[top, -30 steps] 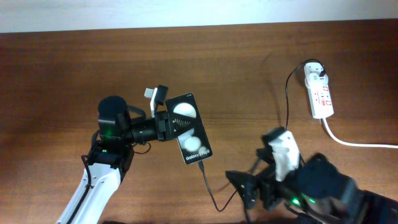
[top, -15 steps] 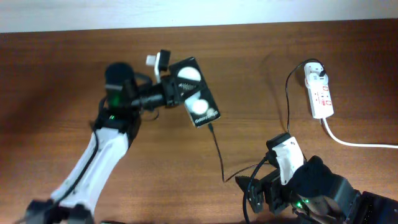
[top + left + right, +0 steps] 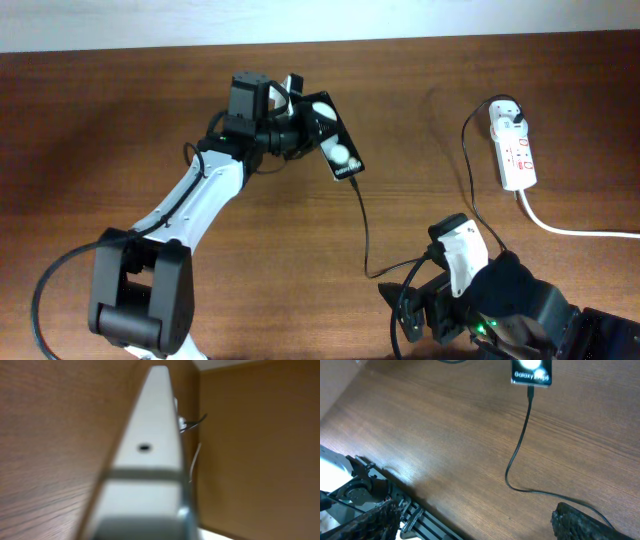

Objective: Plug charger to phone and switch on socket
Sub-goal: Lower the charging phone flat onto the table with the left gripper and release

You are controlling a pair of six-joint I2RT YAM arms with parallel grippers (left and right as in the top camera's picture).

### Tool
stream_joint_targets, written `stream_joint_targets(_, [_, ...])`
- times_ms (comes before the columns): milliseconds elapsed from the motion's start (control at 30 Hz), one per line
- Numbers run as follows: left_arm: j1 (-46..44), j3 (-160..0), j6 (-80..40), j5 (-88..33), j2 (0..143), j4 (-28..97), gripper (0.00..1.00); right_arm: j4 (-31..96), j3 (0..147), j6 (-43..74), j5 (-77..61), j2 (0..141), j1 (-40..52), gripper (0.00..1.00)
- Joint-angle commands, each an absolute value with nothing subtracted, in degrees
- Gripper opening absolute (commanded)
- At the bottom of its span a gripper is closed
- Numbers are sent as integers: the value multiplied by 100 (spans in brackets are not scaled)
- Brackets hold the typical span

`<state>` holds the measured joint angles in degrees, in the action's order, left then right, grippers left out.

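My left gripper point(image 3: 303, 128) is shut on the phone point(image 3: 336, 142) and holds it tilted near the back middle of the table. The phone is a black slab with two white round spots. Its edge fills the blurred left wrist view point(image 3: 155, 420). The charger point(image 3: 366, 235) has its tip in the phone's lower end. The thin black cable runs down, loops right and climbs to its plug point(image 3: 511, 111) in the socket point(image 3: 516, 155), a white strip at the right. My right gripper point(image 3: 418, 312) is open and empty at the front edge point(image 3: 475, 525). The phone point(image 3: 532, 372) and the cable point(image 3: 520, 445) show in the right wrist view.
The socket's thick white cord point(image 3: 570, 230) runs off to the right. The charger's slack loop lies just to the left of my right gripper. The brown table's back edge point(image 3: 420, 38) meets a white wall just behind the phone.
My left arm has carried the phone down and to the right, toward the back of the table, dragging the cable along. My right gripper drew back slightly, then stayed still.
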<state>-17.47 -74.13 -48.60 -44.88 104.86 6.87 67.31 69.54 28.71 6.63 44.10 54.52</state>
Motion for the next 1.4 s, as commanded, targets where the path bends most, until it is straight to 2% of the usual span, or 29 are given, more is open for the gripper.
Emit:
stream_joint_targets(0, [-1763, -7922, -3671, -4351, 10551, 1422, 0, 6720, 7002, 2882, 757, 4414, 5437, 99])
stream_joint_targets(267, [-1844, -10527, -2294, -4418, 12398, 4641, 0, 6720, 7002, 2882, 757, 4414, 5437, 99])
stream_joint_targets(367, [-1885, -10536, -1935, -4880, 12921, 4807, 0, 6720, 7002, 2882, 757, 4416, 5437, 99])
stream_joint_targets(533, [-1914, -10536, -1916, -4860, 13421, 4831, 0, 6718, 7002, 2882, 757, 4414, 5437, 99])
stream_joint_targets(800, [-2300, -10501, -1922, -3948, 13511, 4853, 8, 6720, 7002, 2882, 757, 4414, 5437, 99])
stream_joint_targets(967, [-2484, -10501, -2008, -3564, 13511, 4853, 7, 6720, 7002, 2882, 757, 4416, 5437, 99])
stream_joint_targets(1167, [-2488, -10501, -2700, -3201, 13511, 4853, 14, 6720, 7002, 2882, 757, 4414, 5437, 99])
stream_joint_targets(1233, [-2488, -10501, -2698, -3162, 13511, 4853, 23, 6720, 7002, 2882, 757, 4416, 5437, 99])
stream_joint_targets(1367, [-2488, -10501, -2698, -3098, 13511, 4853, 31, 6718, 7002, 2882, 757, 4416, 5437, 99])
